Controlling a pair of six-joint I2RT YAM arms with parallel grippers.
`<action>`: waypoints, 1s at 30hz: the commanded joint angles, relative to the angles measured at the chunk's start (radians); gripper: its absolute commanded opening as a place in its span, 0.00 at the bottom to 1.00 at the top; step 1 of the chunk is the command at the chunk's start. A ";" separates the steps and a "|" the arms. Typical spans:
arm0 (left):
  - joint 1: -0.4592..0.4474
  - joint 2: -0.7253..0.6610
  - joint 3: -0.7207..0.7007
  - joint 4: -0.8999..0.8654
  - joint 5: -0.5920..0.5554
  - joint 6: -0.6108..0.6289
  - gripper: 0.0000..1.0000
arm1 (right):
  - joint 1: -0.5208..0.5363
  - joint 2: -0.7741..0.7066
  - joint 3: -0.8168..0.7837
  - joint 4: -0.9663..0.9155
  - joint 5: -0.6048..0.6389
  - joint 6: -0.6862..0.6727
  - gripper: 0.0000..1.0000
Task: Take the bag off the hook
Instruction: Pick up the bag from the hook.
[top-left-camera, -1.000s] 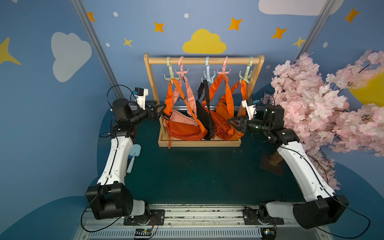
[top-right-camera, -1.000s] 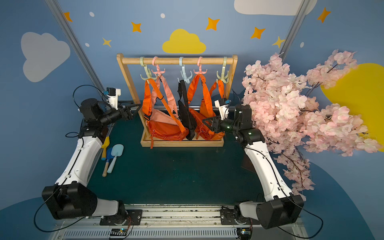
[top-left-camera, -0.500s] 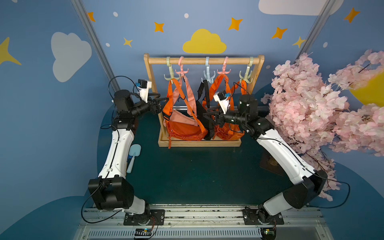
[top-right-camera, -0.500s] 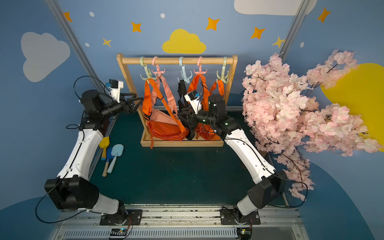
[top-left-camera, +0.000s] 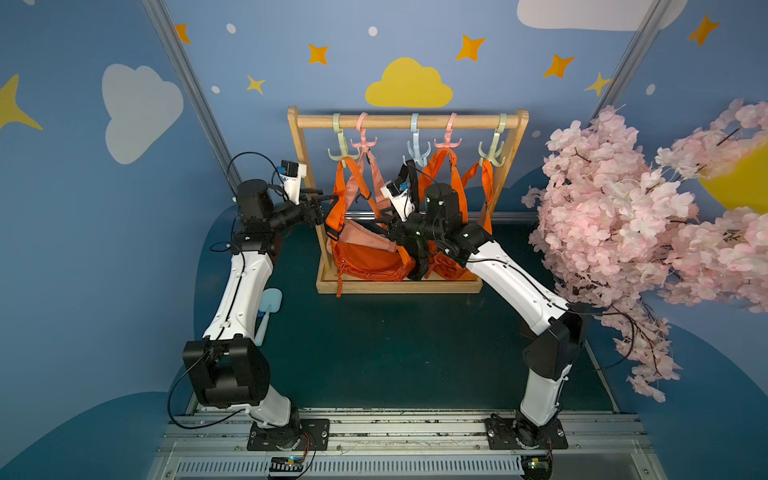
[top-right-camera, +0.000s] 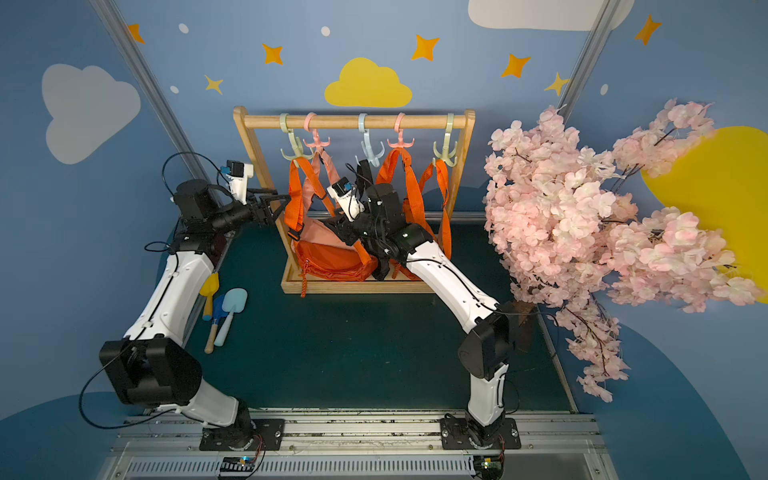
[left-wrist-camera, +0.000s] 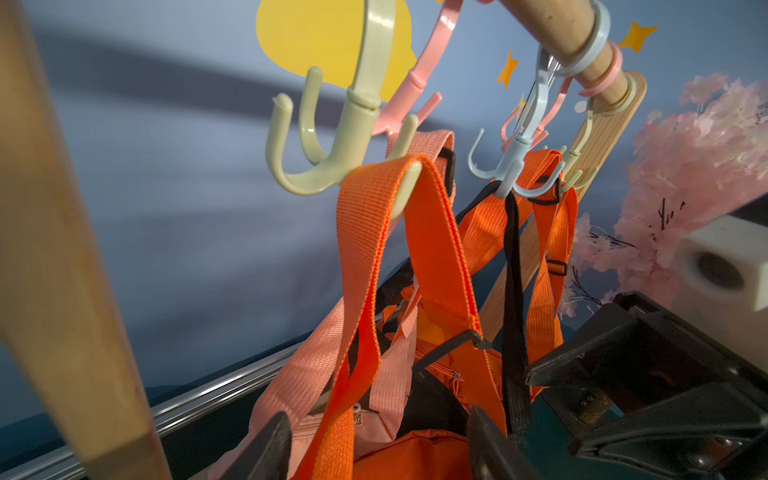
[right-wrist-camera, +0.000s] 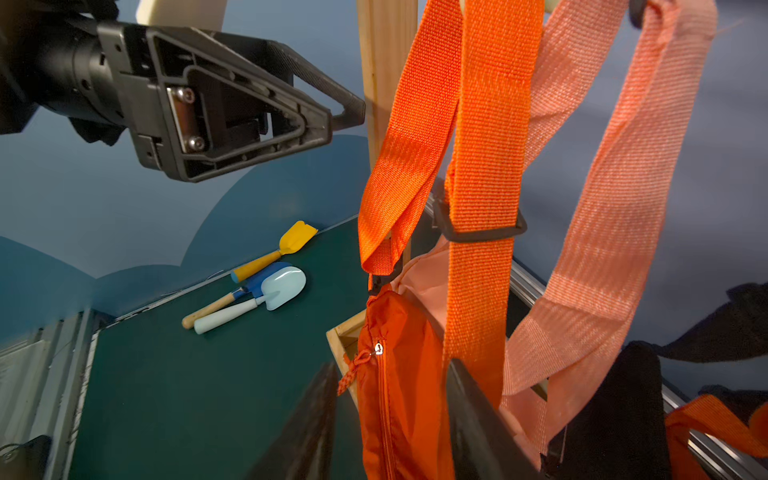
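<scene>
At the far edge of the desk (top-left-camera: 395, 345), beside the blossom tree (top-left-camera: 623, 216), stands the wooden rack (top-left-camera: 390, 121). The orange bag (top-left-camera: 365, 262) hangs at the rack's left end, its body sagging into the base. The right pincer (right-wrist-camera: 397, 415) is spread at the bag's strap, with a gap showing on one side. The left pincer (left-wrist-camera: 378, 449), just beside the rack's post (right-wrist-camera: 386, 83), is spread with the strap (left-wrist-camera: 365, 249) between its fingers. That strap loops over an upturned prong of the green hook (left-wrist-camera: 353, 137). A sideways pull before the loop is lifted clear would likely slide the hook along or tip the rack. The pale pink strap (right-wrist-camera: 615, 208) lying against the orange one could be caught too.
</scene>
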 joint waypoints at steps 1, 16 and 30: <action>-0.004 0.023 0.029 0.026 -0.024 -0.008 0.67 | 0.005 0.038 0.054 -0.003 0.098 -0.010 0.42; -0.036 0.135 0.134 0.028 0.008 -0.019 0.60 | 0.006 0.119 0.131 -0.018 0.170 0.013 0.04; -0.050 0.176 0.207 0.007 0.015 -0.028 0.37 | -0.004 0.089 0.129 -0.009 0.168 0.038 0.00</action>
